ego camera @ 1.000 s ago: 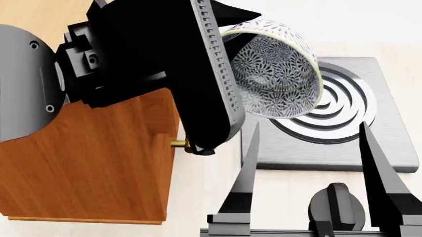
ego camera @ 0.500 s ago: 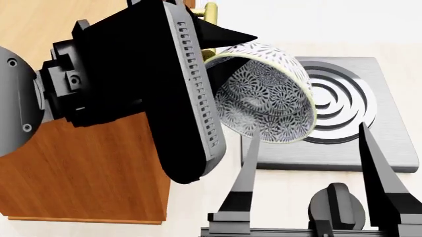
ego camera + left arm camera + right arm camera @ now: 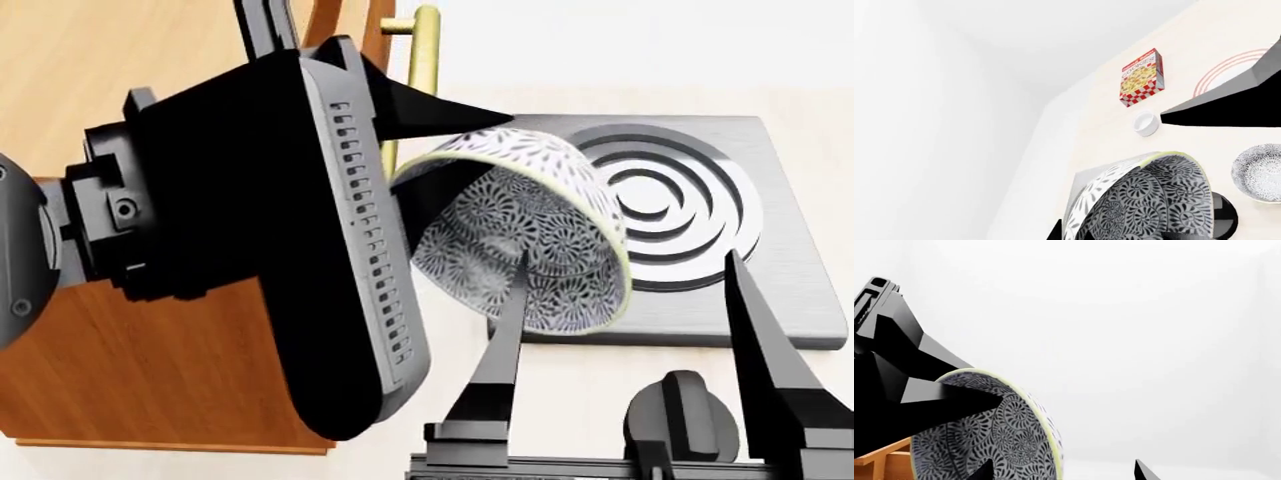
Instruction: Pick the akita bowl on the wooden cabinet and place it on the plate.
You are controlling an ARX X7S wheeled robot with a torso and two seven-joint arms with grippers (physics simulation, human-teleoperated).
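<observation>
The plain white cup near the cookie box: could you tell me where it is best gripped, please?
Probably the rim of the white cup, coming from above with one finger inside the wall: it stands upright, mouth open, and no handle shows.

1. Walls (image 3: pixel 1134 315): plain white, featureless, evenly lit; no hard shadows.
2. Tabletop (image 3: pixel 587 400): pale cream, matte, runs up to the white wall in the left wrist view.
3. Stove (image 3: pixel 747 290): dark grey square slab with ringed burner, at 2 o'clock in the head view, lying flat on the tabletop.
4. Cookie box (image 3: pixel 1142 77): red-and-white checked, lying on the tabletop near the wall.
5. Small plain white cup (image 3: pixel 1146 123): just beside the box.
</observation>
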